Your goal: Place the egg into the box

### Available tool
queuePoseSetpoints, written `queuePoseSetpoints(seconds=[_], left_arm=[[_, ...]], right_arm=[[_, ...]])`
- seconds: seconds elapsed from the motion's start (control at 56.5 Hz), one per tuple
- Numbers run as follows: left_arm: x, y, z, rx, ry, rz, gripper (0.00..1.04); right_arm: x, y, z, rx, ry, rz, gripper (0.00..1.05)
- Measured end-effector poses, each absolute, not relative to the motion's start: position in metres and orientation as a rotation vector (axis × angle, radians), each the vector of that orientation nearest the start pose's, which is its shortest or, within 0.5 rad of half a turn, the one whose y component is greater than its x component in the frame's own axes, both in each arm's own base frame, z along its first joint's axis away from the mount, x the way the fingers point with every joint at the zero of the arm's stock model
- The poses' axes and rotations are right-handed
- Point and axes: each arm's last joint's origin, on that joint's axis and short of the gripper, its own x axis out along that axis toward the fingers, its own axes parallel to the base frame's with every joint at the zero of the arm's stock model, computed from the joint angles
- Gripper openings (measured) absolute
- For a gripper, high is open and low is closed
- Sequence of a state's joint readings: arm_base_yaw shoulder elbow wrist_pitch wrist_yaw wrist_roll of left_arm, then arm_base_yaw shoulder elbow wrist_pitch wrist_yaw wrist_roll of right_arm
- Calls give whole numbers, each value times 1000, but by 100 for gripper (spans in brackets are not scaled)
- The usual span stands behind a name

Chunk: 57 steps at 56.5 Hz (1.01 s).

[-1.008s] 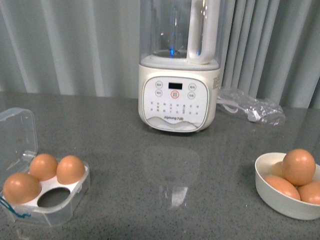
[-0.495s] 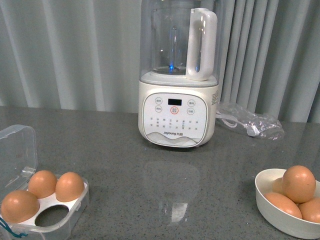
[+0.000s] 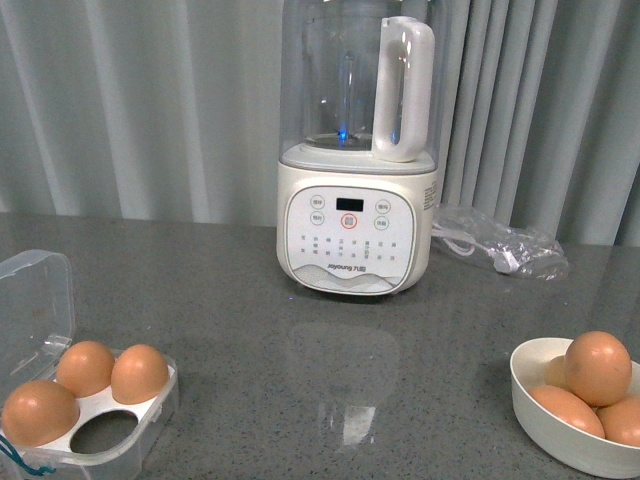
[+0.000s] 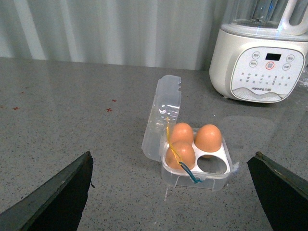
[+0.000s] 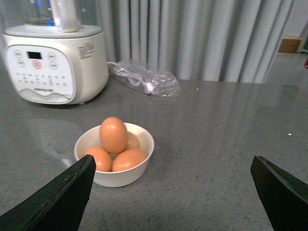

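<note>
The clear four-hole box [image 3: 150, 415] sits open at the table's front left, its lid [image 3: 35, 300] raised. It holds three brown eggs, and the front right hole [image 3: 105, 432] is empty. In the left wrist view the box [image 4: 163, 115] lies just ahead of my open, empty left gripper [image 4: 171, 163], with the blue cord at its front. A white bowl [image 3: 545, 420] at the front right holds several brown eggs, one egg [image 3: 597, 367] on top. My open, empty right gripper [image 5: 172, 163] is to one side of the bowl [image 5: 125, 175]. Neither gripper shows in the front view.
A white blender [image 3: 355, 200] with a clear jug stands at the back middle before grey curtains. A clear plastic bag with a white cable [image 3: 500, 232] lies to its right. Grey tabletop lies between box and bowl.
The front view looks the same as one second ago. Box, bowl and eggs keep their places on the table.
</note>
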<state>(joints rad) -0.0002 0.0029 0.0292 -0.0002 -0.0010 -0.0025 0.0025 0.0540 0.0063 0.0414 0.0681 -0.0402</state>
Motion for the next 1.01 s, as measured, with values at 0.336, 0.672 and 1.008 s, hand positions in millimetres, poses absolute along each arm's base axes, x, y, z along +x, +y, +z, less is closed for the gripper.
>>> queuePoseSetpoints(seconds=[0.336,0.672,1.008], left_arm=[[96,0,173,-2,-26,0,98],[96,0,173,-2,-26,0,98],[96,0,173,-2,-26,0,98]], right_arm=[[148,-23,216,-59,-92,-53,98],[253,-21,246,83,198,86,98],[278,3,219,29,408,194,98]])
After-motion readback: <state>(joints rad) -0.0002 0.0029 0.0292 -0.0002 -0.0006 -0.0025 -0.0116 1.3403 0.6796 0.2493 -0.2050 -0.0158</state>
